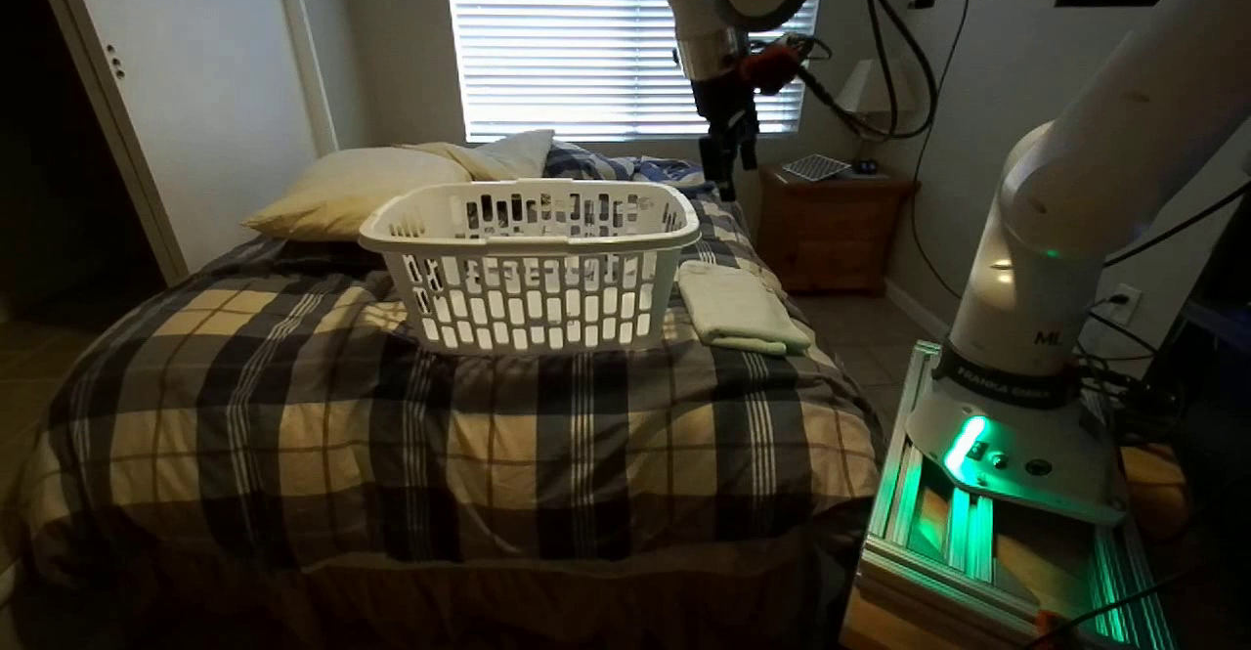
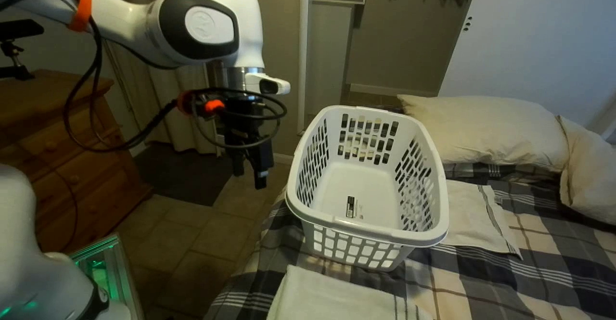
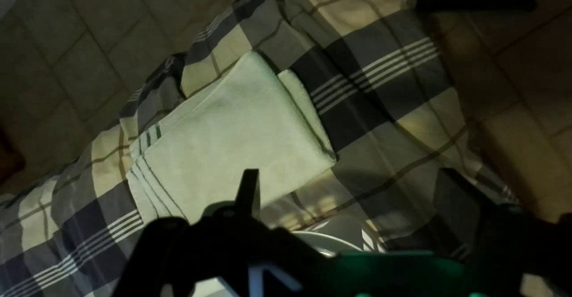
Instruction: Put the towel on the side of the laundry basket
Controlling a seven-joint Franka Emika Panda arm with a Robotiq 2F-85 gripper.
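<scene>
FRANKA EMIKA and ML mark the arm (image 1: 1060, 191), near right; beyond, the folded towel (image 1: 743, 310), long axis near to far, lies on the bed (image 1: 440, 455), below and to one side of the raised gripper (image 3: 350, 174), parted wide and holding nothing; just left stands the laundry basket (image 1: 523, 303), its inside label (image 2: 351, 207) unreadable.

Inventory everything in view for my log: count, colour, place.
bed: 1, dark and tan plaid, central
laundry basket: 1, white, on bed
folded towel: 1, whitish, on bed beside basket
pillows: at least 2, cream, on bed
striped cloth: 1, whitish, on bed near pillows
window blinds: 1, white, beyond bed
nightstand: 1, brown, beside bed
lamp: 1, pale, on nightstand
door panel: 1, white, beyond bed
curtain: 1, beige, behind robot arm
chest of drawers: 1, brown, near curtain
robot arm: 1, white, beside bed
pincer: 1, black, at arm's end, open
</scene>
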